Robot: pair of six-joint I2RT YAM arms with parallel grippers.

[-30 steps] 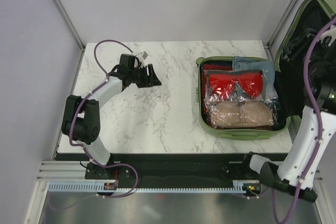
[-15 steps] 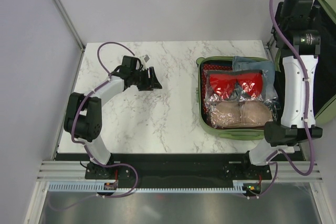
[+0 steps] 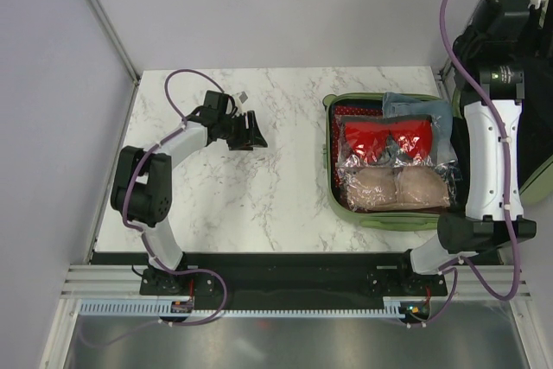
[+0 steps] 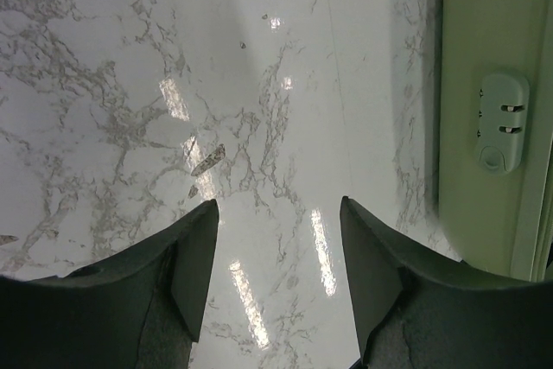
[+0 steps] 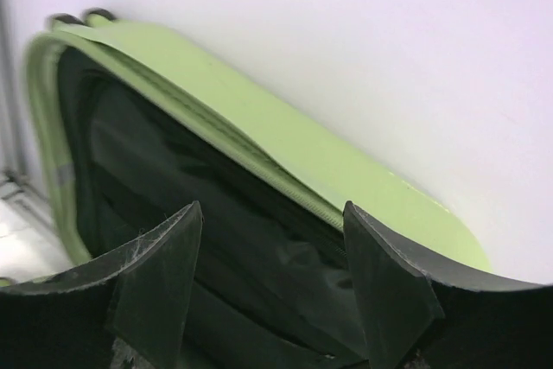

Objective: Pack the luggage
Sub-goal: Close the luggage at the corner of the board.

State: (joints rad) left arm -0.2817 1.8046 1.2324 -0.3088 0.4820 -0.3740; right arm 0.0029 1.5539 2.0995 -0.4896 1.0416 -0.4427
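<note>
The luggage [image 3: 402, 220] lies open at the right of the marble table, its base filled with folded jeans [image 3: 415, 107], a red item in a clear bag [image 3: 389, 138] and a beige item in a clear bag [image 3: 393, 187]. Its green-edged lid [image 5: 285, 140] with black lining [image 5: 173, 179] stands up against the wall. My right gripper [image 5: 270, 209] is raised high in front of that lining, open and holding nothing. My left gripper [image 3: 257, 136] hovers over bare marble left of the case, open and empty [image 4: 277, 203]. The case's green shell [image 4: 471, 58] with its lock [image 4: 501, 123] shows at the right of the left wrist view.
A metal frame post [image 3: 102, 15] and grey walls enclose the table on the left, back and right. The right arm's forearm [image 3: 488, 144] stands upright beside the case's right side. Bare marble [image 3: 259, 196] lies between the left gripper and the case.
The right arm has swung from beside the lid to upright and high in front of it, and its jaws have spread wider. The left arm has barely shifted.
</note>
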